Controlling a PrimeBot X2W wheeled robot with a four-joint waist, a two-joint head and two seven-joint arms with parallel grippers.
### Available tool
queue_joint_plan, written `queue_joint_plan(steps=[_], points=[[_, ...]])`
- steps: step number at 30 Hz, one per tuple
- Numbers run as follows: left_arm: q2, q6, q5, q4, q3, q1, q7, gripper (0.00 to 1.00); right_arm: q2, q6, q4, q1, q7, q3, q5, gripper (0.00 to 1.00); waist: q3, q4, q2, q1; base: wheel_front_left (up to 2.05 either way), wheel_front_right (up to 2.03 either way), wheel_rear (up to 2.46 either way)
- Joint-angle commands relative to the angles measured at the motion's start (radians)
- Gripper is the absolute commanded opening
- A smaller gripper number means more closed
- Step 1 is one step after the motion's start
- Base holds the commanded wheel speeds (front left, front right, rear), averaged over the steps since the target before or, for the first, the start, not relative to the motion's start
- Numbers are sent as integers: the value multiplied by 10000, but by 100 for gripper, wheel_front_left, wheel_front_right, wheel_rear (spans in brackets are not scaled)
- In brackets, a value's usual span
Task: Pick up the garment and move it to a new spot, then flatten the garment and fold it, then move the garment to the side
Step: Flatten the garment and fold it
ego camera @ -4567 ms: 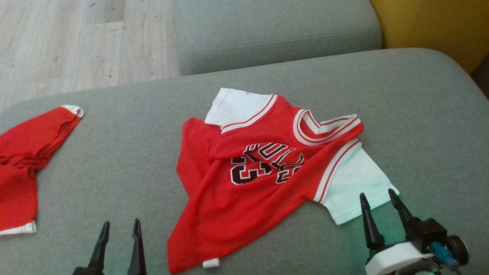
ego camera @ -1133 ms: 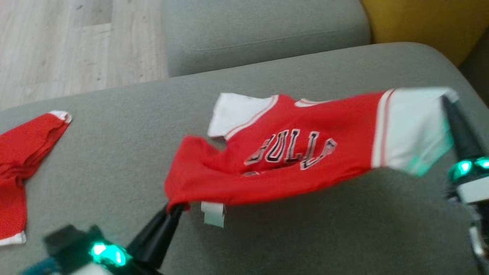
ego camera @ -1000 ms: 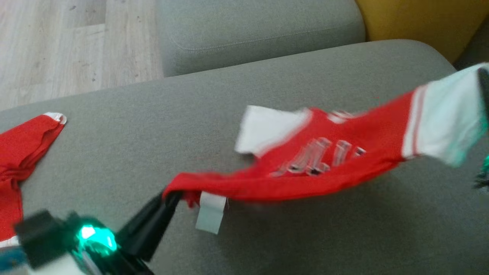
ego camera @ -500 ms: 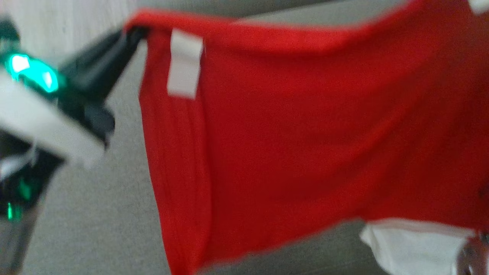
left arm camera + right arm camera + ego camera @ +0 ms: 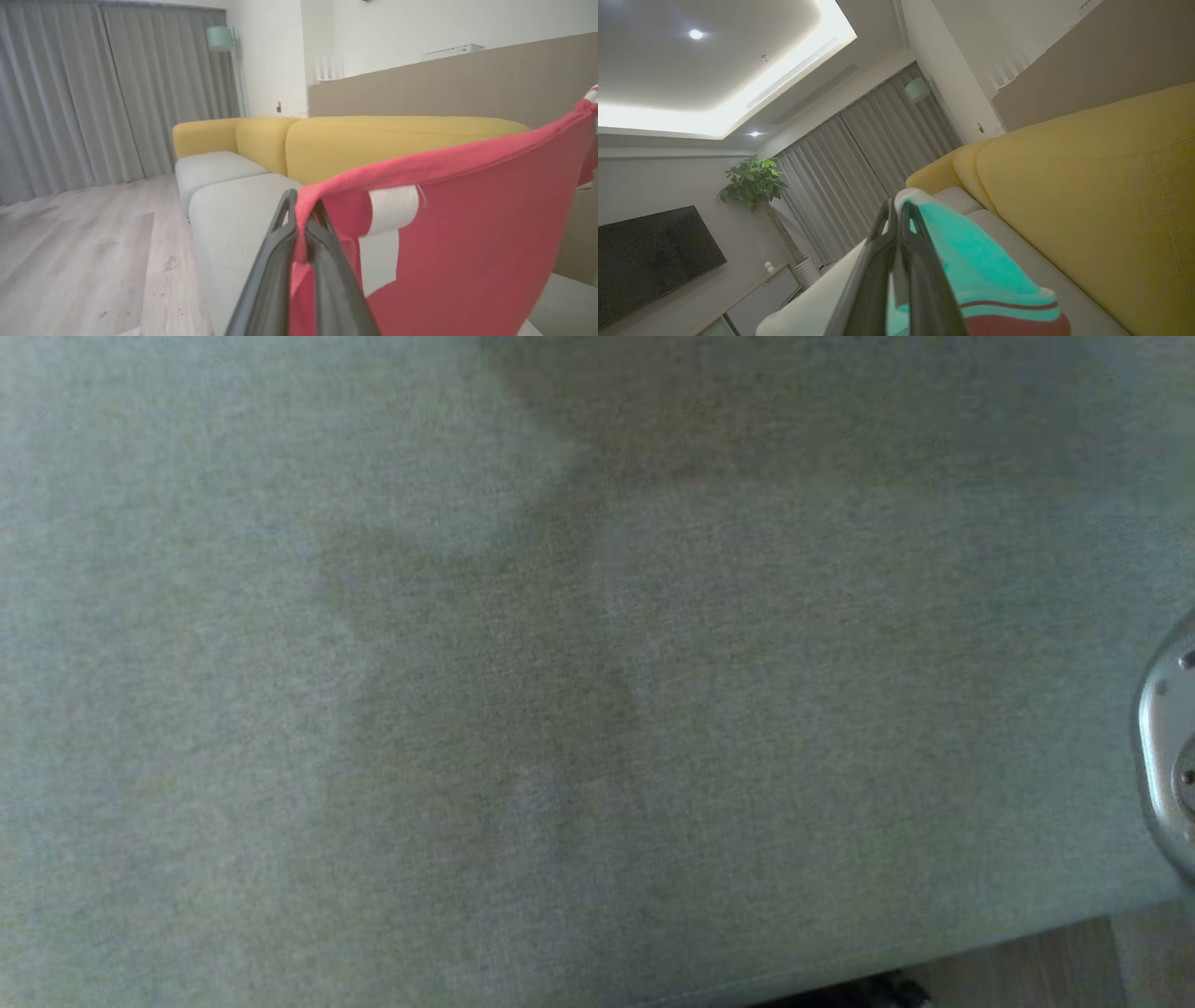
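We have lifted the red jersey (image 5: 467, 242) off the grey sofa seat (image 5: 597, 709). It hangs stretched above that seat, left gripper (image 5: 304, 205) clenched on its hem, right gripper (image 5: 899, 210) clamping a sleeve (image 5: 971, 261), ready for relocating.

Head cam close over seat (image 5: 280, 616) — 2 wrist cams share backrest (image 5: 373, 144).
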Motion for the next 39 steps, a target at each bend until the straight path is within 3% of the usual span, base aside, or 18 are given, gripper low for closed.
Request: queue_joint_plan(steps=[1,6,12,14,21,26,29,33,39], points=[[256,-108,334,460,-15,-481,-856,0,155,77,81,-252,-496,233,85,0,299,34,1,-5,0,0,0],[368,-226,327,1172,-892,547,-2380,0,156,77,-131,1688,-1208,998,434,0,-81,-30,1,-5,0,0,0],[1401,-241,-242,436,-1843,4421,-3132,0,156,77,-1192,6176,-1534,1872,954,0,-1038,-265,1,-5,0,0,0],[1568,-224,-346,217,-1942,5192,-3194,0,142,77,-1353,6932,-1575,1984,921,0,-1223,-282,1,-5,0,0,0],[2422,1097,-713,-2084,-2338,9818,-3528,0,-301,77,-2720,11381,-1413,2454,743,0,-2306,-204,1,-5,0,0,0],[2908,2267,-458,-4004,-2924,12261,-3296,0,-394,77,-3737,14131,-1093,2078,533,0,-2719,115,1,-5,0,0,0],[2948,2747,-494,-5038,-3354,13364,-3016,0,-263,77,-4442,15555,-735,1804,536,0,-2737,330,1,-5,0,0,0],[2937,2900,-819,-6036,-3604,13895,-2598,0,-102,77,-5225,16315,-110,1508,662,0,-2612,483,1,-5,0,0,0],[3002,2191,-1883,-6419,-3186,12700,-1548,0,12,77,-5298,14575,1276,1173,591,0,-2365,566,1,-5,0,0,0]])
